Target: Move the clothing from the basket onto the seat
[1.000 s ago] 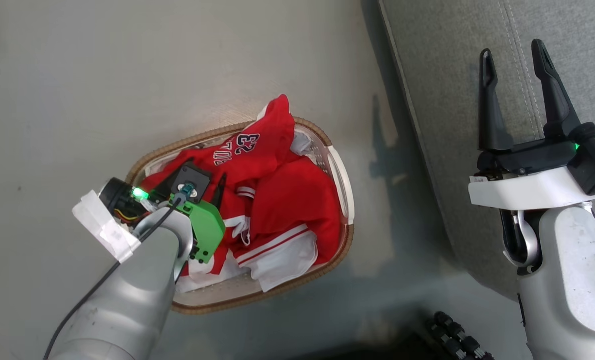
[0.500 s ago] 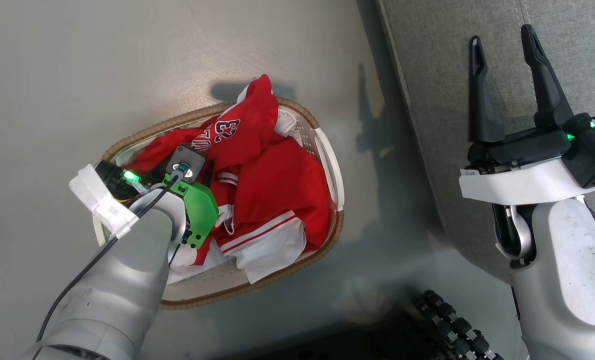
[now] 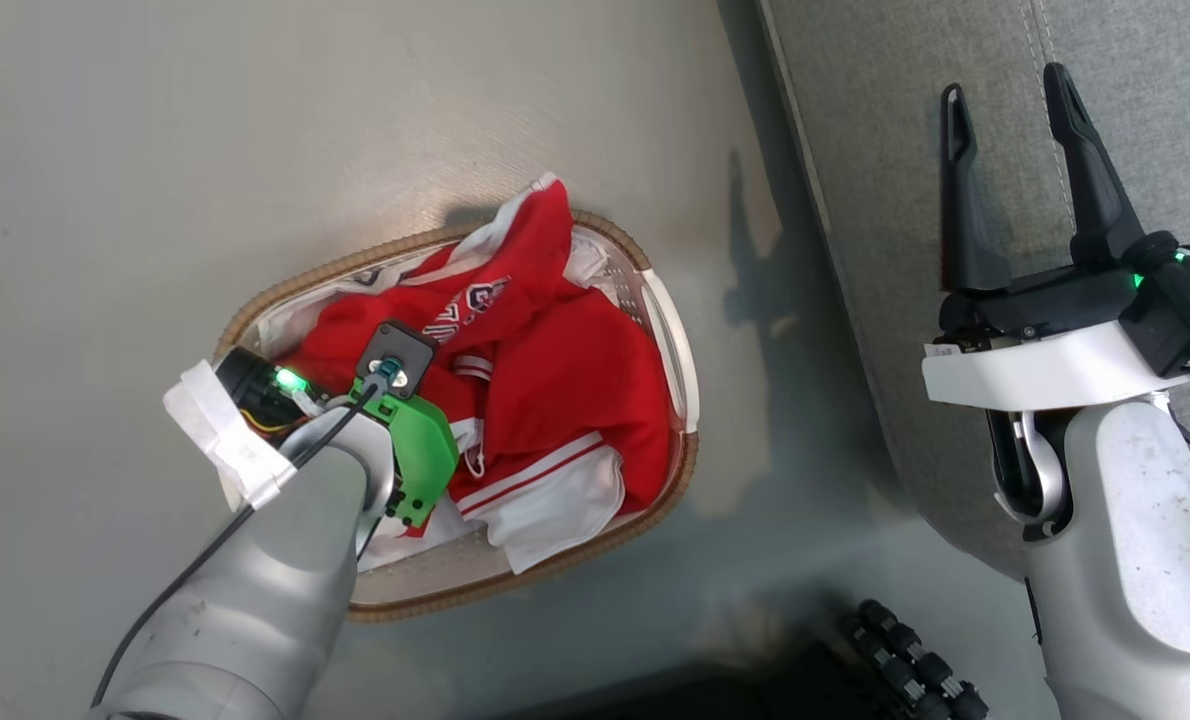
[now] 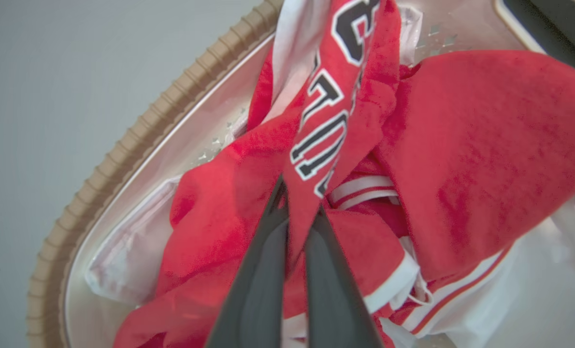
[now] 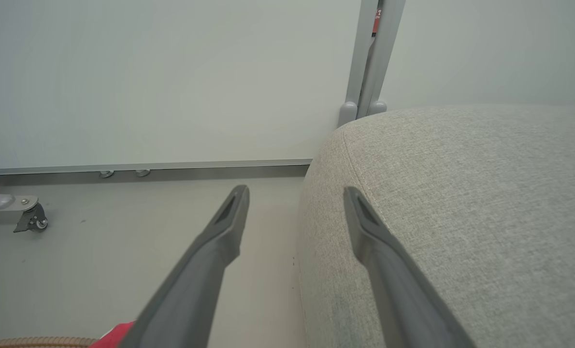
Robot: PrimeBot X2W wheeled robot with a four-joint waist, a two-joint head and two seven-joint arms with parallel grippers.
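jaws of left gripper [image 4: 299, 203] clenched on lettered fold of clothing [image 4: 461, 145], inside basket [image 4: 128, 145]; right gripper [image 3: 1003, 80] jaws spread, empty, seat [image 3: 875, 150] edge below them.

Light: bright, even and soft in all views.
Shadows: dark, soft-edged, on the floor [image 3: 755, 330], centre right of head view.
Glare: pale sheen, upper centre.
Blur: fingers [image 4: 258, 290] at the bottom of left wrist view; the clothing [image 4: 485, 145] slightly fuzzy.
Distortion: the basket [image 4: 123, 154] rim bows at the left edge.

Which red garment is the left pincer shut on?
The lettered jersey: its printed fold is pinched in the left pincer. The plain red garment with white stripe trim lies beside it, not gripped.
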